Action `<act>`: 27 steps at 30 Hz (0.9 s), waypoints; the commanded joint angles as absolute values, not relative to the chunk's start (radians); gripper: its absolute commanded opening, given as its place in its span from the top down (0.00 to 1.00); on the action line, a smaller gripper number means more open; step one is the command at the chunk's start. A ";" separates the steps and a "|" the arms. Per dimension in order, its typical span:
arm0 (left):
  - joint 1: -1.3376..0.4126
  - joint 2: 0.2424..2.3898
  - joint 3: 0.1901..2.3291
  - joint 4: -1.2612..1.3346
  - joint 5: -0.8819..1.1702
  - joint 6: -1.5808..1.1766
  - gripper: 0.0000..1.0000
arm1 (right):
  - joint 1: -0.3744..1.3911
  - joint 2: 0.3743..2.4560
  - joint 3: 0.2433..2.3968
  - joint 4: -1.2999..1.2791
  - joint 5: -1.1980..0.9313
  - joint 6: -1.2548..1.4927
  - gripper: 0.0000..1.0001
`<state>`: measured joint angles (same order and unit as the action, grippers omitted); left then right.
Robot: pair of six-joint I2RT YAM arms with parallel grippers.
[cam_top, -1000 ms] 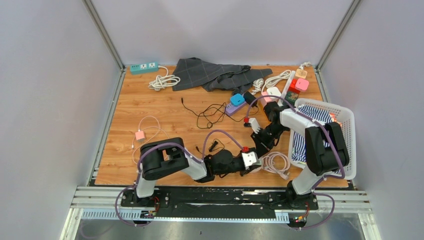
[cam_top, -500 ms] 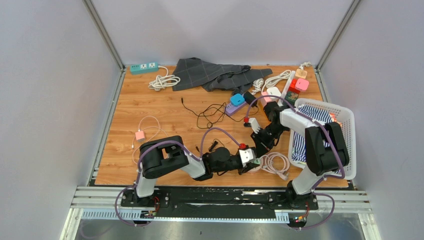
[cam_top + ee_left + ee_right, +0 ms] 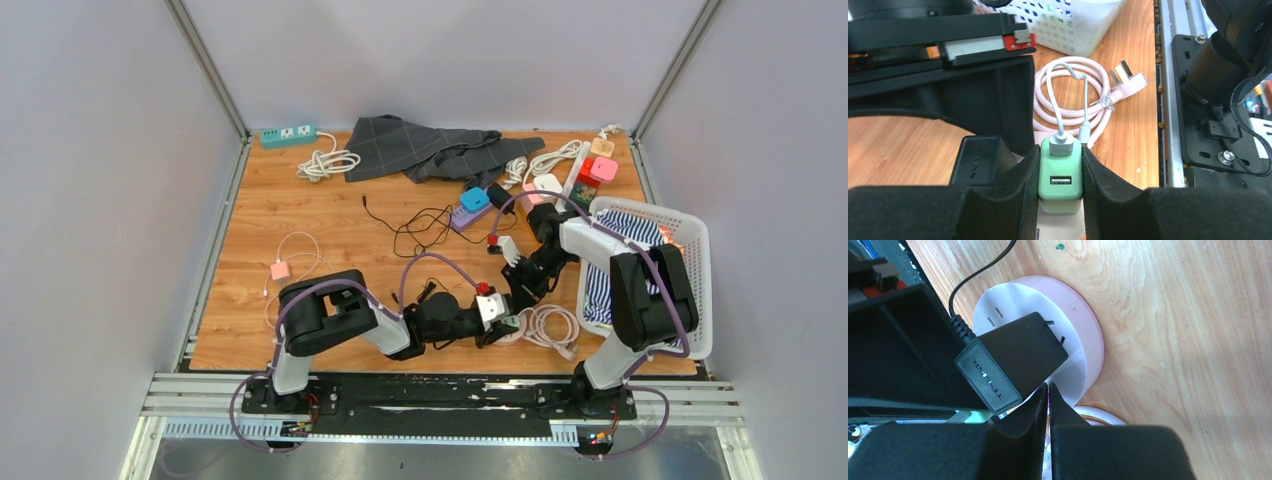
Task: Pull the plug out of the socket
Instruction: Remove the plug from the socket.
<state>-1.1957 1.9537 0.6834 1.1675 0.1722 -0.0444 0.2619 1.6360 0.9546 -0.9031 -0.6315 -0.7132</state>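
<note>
Left wrist view puts my left end effector [image 3: 1060, 167] clamped at a narrow gap on the green USB charger [image 3: 1060, 187], one black pad on each flat side. The charger's foot meets the round pink-and-white socket [image 3: 1060, 226] at the bottom edge of the picture (whether its prongs are seated, I cannot tell). A white USB lead [image 3: 1062, 142] is plugged into the charger's far end.

Just to its left, a black TP-Link adapter [image 3: 979, 161] stands on the same socket, and my right arm's housing [image 3: 948, 95] looms right behind that. Beyond the charger lies a coiled pink cable [image 3: 1098, 95] with a three-pin plug on the wooden desk [image 3: 1128, 135], then the white basket [image 3: 1083, 25].

My right end effector [image 3: 1049, 402] is pressed fully closed and holds nothing, its tips at the socket's rim beside the adapter.
</note>
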 commanded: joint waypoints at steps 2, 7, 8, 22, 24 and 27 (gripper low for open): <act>-1.244 1.973 0.701 1.013 0.019 0.119 1.00 | 0.278 1.713 0.870 -0.807 -0.381 -0.771 0.93; -1.153 1.970 0.645 1.164 0.125 -0.083 1.00 | 0.278 1.713 0.870 -0.807 -0.382 -0.772 0.93; -1.137 1.975 0.633 1.204 0.148 -0.116 1.00 | 0.278 1.712 0.869 -0.807 -0.382 -0.772 0.93; -1.197 1.952 0.670 1.051 0.029 0.013 1.00 | 0.278 1.713 0.867 -0.805 -0.382 -0.774 0.92; -1.155 1.969 0.655 1.125 0.133 -0.078 1.00 | 0.278 1.715 0.867 -0.805 -0.381 -0.775 0.92; -1.129 1.987 0.632 1.230 0.191 -0.116 1.00 | 0.278 1.715 0.867 -0.805 -0.381 -0.775 0.92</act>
<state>-1.1934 1.9453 0.6739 1.1664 0.1688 -0.0673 0.2634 1.6363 0.9501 -0.9031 -0.6426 -0.7132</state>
